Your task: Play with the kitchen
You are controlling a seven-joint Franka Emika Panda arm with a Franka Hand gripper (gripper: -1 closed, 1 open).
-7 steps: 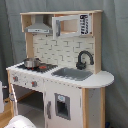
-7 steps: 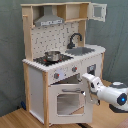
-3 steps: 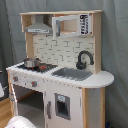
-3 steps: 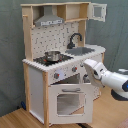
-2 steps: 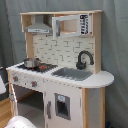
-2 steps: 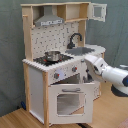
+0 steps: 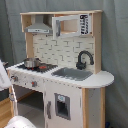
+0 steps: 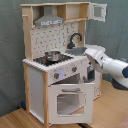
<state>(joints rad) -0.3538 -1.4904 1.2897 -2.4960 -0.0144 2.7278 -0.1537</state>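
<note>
In the second exterior view, the kitchen (image 8: 55, 75) stands on a wooden floor (image 8: 15, 119) before a grey curtain (image 8: 10, 50). A metal pot (image 8: 52, 55) sits on its stovetop, beside the black faucet (image 8: 74, 39). The robot arm (image 8: 107, 64) reaches in from the second exterior view's right, in front of the kitchen. The oven door (image 8: 70, 102) hangs wide open.

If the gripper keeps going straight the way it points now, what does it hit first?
Probably the kitchen: in the second exterior view the arm reaches toward its counter edge near the sink. The gripper itself is hidden, and depth is unclear.
</note>
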